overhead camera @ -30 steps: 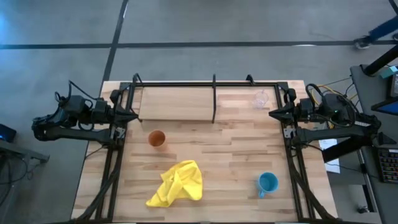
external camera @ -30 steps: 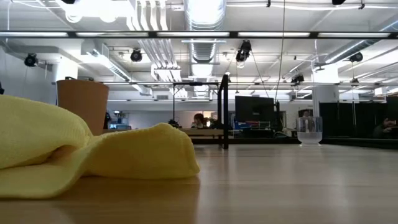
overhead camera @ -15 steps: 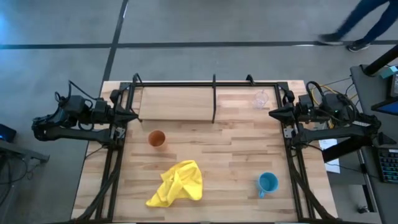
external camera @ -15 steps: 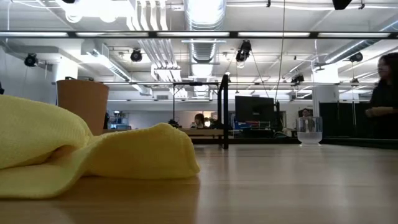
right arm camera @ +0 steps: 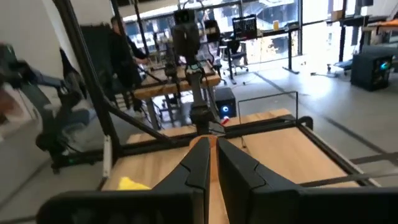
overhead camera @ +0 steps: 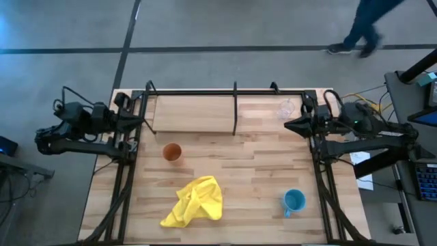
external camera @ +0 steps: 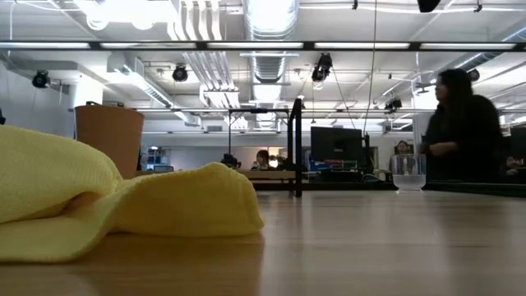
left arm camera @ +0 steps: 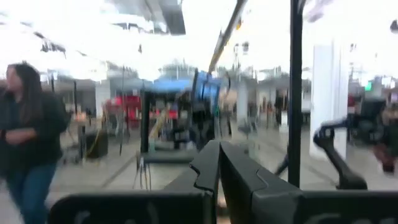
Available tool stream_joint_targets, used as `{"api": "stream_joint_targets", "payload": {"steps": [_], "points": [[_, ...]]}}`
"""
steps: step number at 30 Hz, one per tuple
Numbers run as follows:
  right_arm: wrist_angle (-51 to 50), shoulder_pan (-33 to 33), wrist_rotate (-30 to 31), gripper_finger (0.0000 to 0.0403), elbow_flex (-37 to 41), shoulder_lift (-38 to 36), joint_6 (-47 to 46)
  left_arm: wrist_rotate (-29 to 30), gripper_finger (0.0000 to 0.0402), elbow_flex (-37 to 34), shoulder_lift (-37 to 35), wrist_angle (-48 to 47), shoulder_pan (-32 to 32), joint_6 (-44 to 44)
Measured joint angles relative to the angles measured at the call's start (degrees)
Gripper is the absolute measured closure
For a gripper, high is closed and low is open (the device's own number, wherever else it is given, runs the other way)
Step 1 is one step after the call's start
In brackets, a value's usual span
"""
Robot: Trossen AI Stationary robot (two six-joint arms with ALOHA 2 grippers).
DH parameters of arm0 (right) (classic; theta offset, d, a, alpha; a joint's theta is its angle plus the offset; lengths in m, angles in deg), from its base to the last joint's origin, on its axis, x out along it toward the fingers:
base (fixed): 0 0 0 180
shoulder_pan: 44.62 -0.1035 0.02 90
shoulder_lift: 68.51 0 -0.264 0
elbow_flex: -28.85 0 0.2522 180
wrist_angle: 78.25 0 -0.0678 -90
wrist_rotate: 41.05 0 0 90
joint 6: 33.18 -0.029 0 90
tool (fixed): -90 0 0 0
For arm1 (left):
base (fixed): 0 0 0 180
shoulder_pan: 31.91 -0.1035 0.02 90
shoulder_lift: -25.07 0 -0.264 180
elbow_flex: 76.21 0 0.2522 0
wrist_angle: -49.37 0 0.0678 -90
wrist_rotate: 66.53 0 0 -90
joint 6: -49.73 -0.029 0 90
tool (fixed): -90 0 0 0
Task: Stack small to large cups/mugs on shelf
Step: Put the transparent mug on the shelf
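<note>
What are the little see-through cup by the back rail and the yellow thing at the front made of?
The see-through cup looks like clear glass or plastic, since the wood shows through it. The yellow thing looks like soft matte cloth, lying crumpled in loose folds.

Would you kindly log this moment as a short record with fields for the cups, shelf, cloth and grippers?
orange tumbler: upright on tabletop, left of centre
blue mug with handle: tabletop, right front
clear glass cup: tabletop, right back
pale wooden shelf: bare
yellow cloth: crumpled, front centre
left gripper: shut, table's left edge
right gripper: shut, empty, near glass cup
</note>
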Motion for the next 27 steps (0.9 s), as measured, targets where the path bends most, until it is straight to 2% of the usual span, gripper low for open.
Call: {"api": "stream_joint_targets", "payload": {"steps": [5,11,18,27], "points": [[4.49,0.00,2.37,0.0380,-0.32,2.05,-0.51,0.03,0.0402,0.00,-0.28,5.78,0.01,-1.44],[2.94,0.00,2.70,0.0380,-4.44,2.21,-1.53,0.23,0.0402,0.04,-0.72,11.55,0.01,-1.64],[-7.84,0.00,5.46,0.0371,-11.94,2.93,1.67,0.25,0.0402,0.04,-0.78,10.68,0.02,-1.62],[-18.18,0.02,7.36,0.0317,-20.17,8.45,2.02,1.80,0.0401,0.04,0.07,9.11,0.02,-1.58]]}}
